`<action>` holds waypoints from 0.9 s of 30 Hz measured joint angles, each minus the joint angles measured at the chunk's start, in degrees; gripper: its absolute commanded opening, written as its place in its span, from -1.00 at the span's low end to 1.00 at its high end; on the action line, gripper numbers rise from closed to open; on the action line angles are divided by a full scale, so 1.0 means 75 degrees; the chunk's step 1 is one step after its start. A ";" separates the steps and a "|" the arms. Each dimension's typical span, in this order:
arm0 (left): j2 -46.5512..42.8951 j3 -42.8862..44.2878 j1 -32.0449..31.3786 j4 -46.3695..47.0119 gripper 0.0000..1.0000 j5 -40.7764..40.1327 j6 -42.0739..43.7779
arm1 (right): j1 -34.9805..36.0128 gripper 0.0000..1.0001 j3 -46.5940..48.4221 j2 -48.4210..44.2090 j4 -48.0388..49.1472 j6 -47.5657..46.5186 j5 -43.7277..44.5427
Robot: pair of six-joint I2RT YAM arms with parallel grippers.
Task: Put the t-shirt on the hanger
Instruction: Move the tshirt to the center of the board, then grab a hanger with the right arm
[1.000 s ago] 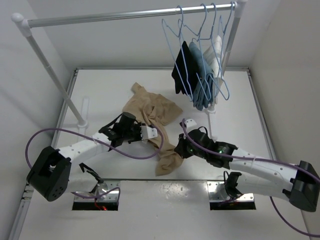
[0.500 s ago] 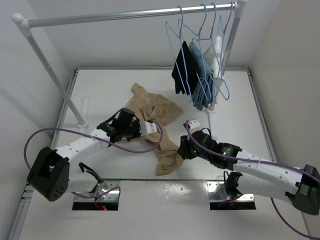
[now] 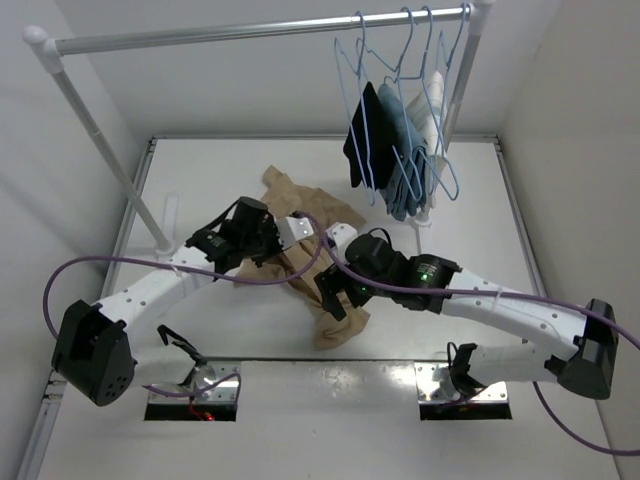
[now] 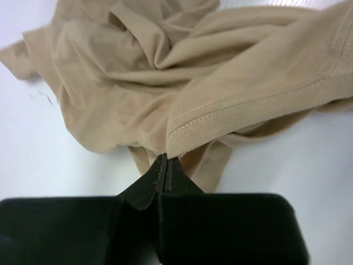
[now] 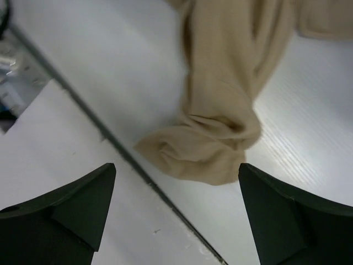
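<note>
The tan t-shirt lies crumpled on the white table, with a narrow twisted end trailing toward the near edge. My left gripper is shut on a stitched hem fold of the t-shirt, its jaws pressed together on the cloth. My right gripper hovers open over the bunched lower end of the t-shirt, its fingers spread wide and touching nothing. Thin light-blue wire hangers hang on the rail at the back right; the leftmost hanger hangs in front of a black garment.
A clothes rack spans the back, with its rail overhead and a slanted post at the left. Black, light-blue and white garments hang at the right. A dark seam runs along the table's near edge.
My right gripper opened, let the t-shirt's lower end drop and moved left and farther in. My left gripper shut on the hem and rose, shifting slightly toward the back.
</note>
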 measured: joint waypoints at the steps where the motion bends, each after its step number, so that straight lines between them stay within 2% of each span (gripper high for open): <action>1: -0.0035 -0.0096 0.0009 -0.0029 -1.00 -0.0070 -0.0055 | 0.0076 0.83 0.0108 0.0079 0.0000 -0.0146 -0.0280; 5: -0.0178 -0.0332 0.0073 -0.0143 -1.00 -0.0221 -0.0154 | 0.0309 0.74 0.0577 0.0291 -0.0087 -0.0440 -0.1457; 8: -0.0248 -0.0399 0.0146 -0.0178 -1.00 -0.0274 -0.0239 | 0.0370 0.63 0.1390 0.0705 -0.0157 -0.0504 -0.2334; 13: -0.0277 -0.0402 0.0187 -0.0067 -1.00 -0.0181 -0.0312 | 0.0434 0.41 0.3928 0.1760 -0.0268 -0.0507 -0.3736; 15: -0.0286 -0.0402 0.0189 -0.0064 -1.00 -0.0187 -0.0315 | 0.0452 0.38 0.5525 0.2346 -0.0452 -0.0542 -0.3990; 18: -0.0283 -0.0405 0.0195 -0.0099 -1.00 -0.0157 -0.0428 | 0.0420 0.43 0.8151 0.3209 -0.0857 -0.0764 -0.3573; 20: -0.0283 -0.0405 0.0195 -0.0090 -1.00 -0.0122 -0.0469 | 0.0405 0.50 0.9635 0.3637 -0.0991 -0.0968 -0.2769; 21: -0.0283 -0.0408 0.0192 -0.0105 -1.00 -0.0108 -0.0463 | 0.0405 0.50 0.9984 0.3687 -0.0933 -0.1043 -0.2224; 23: -0.0283 -0.0425 0.0192 -0.0117 -1.00 -0.0067 -0.0481 | 0.0396 0.42 0.9970 0.3491 -0.0670 -0.1192 -0.1043; 25: -0.0286 -0.0481 0.0192 -0.0082 -1.00 -0.0064 -0.0481 | 0.0396 0.35 0.9317 0.3042 -0.0373 -0.1390 0.0312; 27: -0.0291 -0.0545 0.0192 -0.0064 -1.00 -0.0064 -0.0481 | 0.0379 0.18 0.8498 0.2611 0.0137 -0.1696 0.1550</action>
